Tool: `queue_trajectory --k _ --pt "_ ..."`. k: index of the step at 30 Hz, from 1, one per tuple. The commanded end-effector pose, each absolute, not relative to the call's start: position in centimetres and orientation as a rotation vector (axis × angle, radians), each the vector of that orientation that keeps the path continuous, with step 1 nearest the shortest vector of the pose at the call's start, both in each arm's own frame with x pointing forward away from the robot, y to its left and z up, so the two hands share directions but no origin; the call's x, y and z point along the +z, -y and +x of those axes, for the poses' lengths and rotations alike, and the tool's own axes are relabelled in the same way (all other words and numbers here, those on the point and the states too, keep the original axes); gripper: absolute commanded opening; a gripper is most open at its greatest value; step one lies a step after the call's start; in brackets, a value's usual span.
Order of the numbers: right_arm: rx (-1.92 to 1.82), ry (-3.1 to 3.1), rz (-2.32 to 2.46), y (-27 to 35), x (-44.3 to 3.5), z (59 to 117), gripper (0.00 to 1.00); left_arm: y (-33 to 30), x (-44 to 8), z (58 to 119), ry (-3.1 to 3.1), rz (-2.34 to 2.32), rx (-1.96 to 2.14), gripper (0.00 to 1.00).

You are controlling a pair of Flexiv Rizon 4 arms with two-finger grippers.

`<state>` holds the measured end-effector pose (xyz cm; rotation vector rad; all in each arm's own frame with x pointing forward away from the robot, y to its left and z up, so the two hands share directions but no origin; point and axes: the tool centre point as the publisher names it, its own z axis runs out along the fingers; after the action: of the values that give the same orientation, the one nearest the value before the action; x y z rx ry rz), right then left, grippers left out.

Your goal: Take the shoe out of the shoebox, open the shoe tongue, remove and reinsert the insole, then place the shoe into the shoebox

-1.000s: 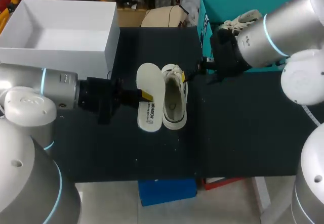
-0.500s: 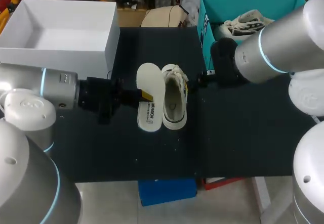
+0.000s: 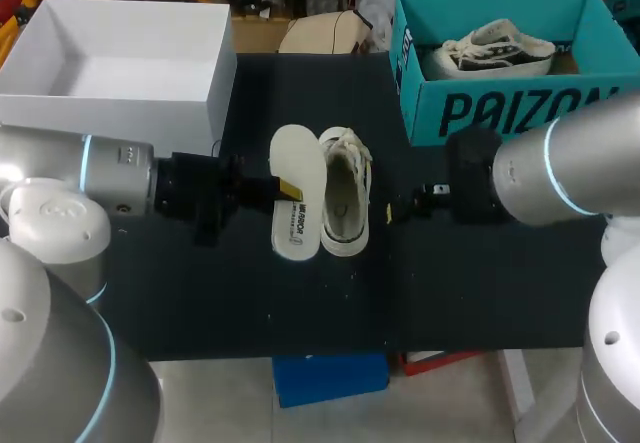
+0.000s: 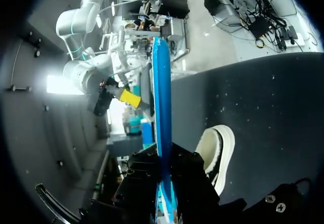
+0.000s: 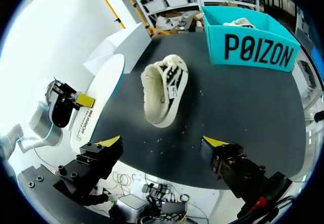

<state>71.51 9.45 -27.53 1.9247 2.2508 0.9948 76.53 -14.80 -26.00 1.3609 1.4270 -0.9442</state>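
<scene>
A white low-top shoe [image 3: 345, 195] rests mid-table with its opening showing and its laces loose. Right beside it, on its left, my left gripper [image 3: 278, 189] is shut on the white insole [image 3: 296, 193] and holds it roughly flat. In the left wrist view the insole [image 4: 162, 102] shows its blue underside edge-on, clamped between the fingers, with the shoe [image 4: 218, 150] just past it. My right gripper [image 3: 405, 206] hangs to the right of the shoe, open and empty. From the right wrist, this gripper [image 5: 162, 142] stands wide apart with the shoe [image 5: 163, 90] and insole [image 5: 98, 95] ahead.
A teal shoebox [image 3: 500, 113] at the back right holds a second shoe [image 3: 492, 48]. An open white box [image 3: 120, 103] stands at the back left. Bare black tabletop [image 3: 480, 283] spreads to the front and right.
My right arm has drawn back from the shoe's far right side, near the teal box, toward the near side. The left arm and insole have not moved.
</scene>
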Motion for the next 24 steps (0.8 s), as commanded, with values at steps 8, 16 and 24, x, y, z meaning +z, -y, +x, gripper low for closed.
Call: queue_trajectory --k 8,16,24 --pt "0.961 -2.241 1.942 -7.5 -28.1 69.7 1.00 15.7 -26.2 75.6 -1.464 1.459 -0.959 0.00" --pt "0.961 -2.241 1.942 -7.5 -28.1 69.7 1.00 17.2 -27.9 74.0 -1.527 1.554 -1.059 0.00" --pt "0.961 -2.241 1.942 -7.5 -28.1 69.7 1.00 18.1 -28.7 72.8 -1.582 1.594 -1.100 0.00"
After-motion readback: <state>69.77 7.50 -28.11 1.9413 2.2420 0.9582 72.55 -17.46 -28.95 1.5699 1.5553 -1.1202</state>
